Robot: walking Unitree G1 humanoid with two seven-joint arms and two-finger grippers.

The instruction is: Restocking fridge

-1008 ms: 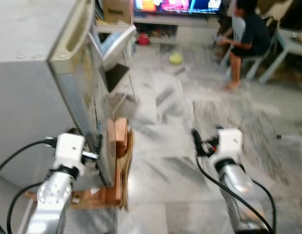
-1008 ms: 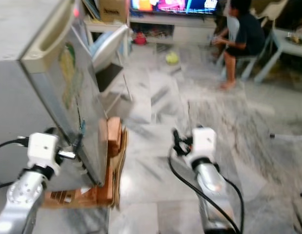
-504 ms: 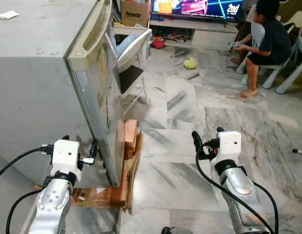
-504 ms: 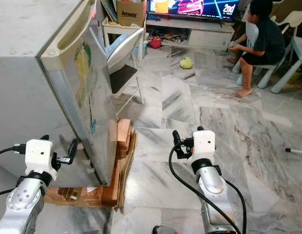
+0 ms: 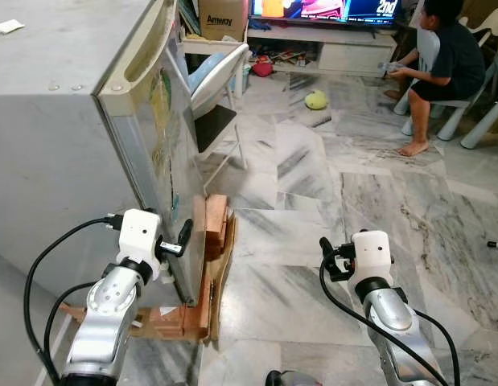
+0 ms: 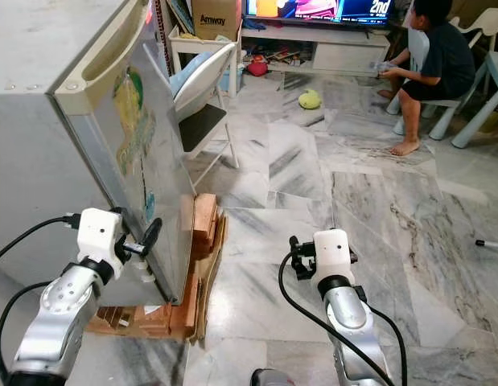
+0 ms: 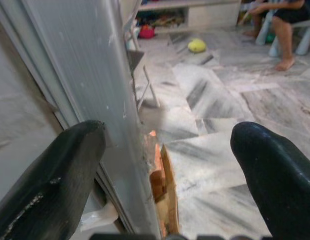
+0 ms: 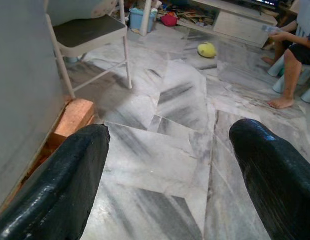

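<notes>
One grey fridge (image 5: 63, 145) stands at the robot's left, raised on wooden blocks (image 5: 212, 229) and flattened cardboard over the marble floor (image 5: 297, 209), its door (image 6: 140, 153) closed or nearly so, with stickers on the door's face and a long recessed handle along the top edge. Against the door's free edge, low down, sits the left pincer (image 5: 172, 245); its two black fingers (image 7: 49, 185) are spread wide and straddle that edge, one on the cabinet side and the other out over the floor, and from the wrist view the metal edge runs up between them without a clear sign of either pad pressing on it. To the right, well apart from the fridge, the right pincer (image 6: 301, 259) hovers above bare marble with its fingers (image 8: 59, 175) also spread and nothing between them. Beyond the fridge a folding chair (image 6: 200, 88) with a pale back and dark seat stands near the door's far side. Farther back lie a yellow-green ball (image 5: 315, 100) on the floor, a cardboard box (image 5: 219, 16) on a low shelf, and a television showing bright colours. A person (image 5: 442, 56) in a dark shirt sits on a pale plastic chair at the far right, bare feet on the floor.
</notes>
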